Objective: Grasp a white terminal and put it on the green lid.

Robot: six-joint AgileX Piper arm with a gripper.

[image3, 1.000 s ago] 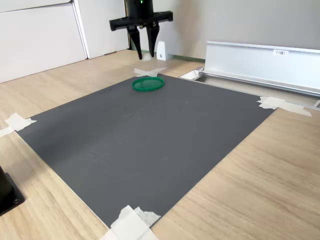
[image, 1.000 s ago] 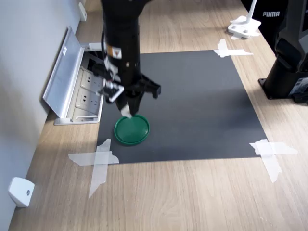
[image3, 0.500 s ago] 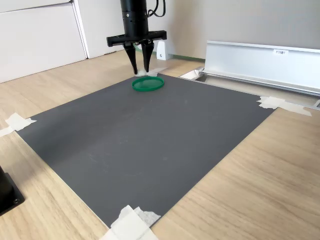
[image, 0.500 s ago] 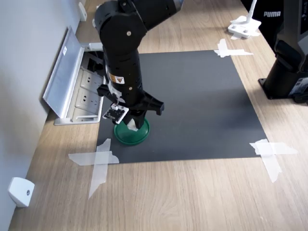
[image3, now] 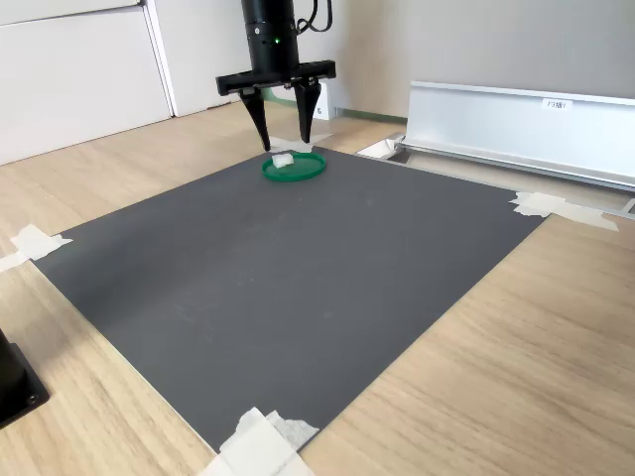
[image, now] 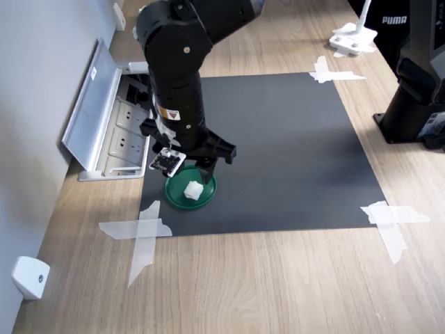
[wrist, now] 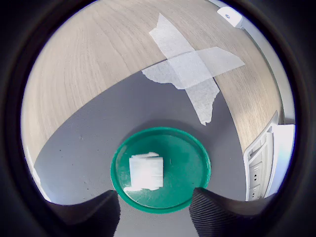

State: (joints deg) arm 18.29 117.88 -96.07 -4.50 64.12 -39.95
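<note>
White terminal (wrist: 146,171) sits inside the green lid (wrist: 190,163), a bit off-centre within the raised rim, w/ nothing gripping it; the rim looks apt to keep so small a block from sliding off. The claw (image3: 284,134) hangs just above the lid w/ fingers spread apart, one to each side of the block and clear of it in the second exterior view; in the wrist view the two ribbed fingertips (wrist: 213,211) frame the lid's near edge, touching neither lid nor block. Judged from this, the placing step is done and the spread fingers suit a straight lift away w/o knocking the piece. Lid lies on a dark grey mat (image: 292,146) near the corner taped down by a white tape cross (image: 141,233), in the first exterior view's lower left; tape at the corners presumably keeps the mat flat on the wooden counter (image: 264,285). An open floor-type socket box (image: 115,136) w/ hinged metal flap sits just beside the mat at the first exterior view's left, well clear of the arm's work.
</note>
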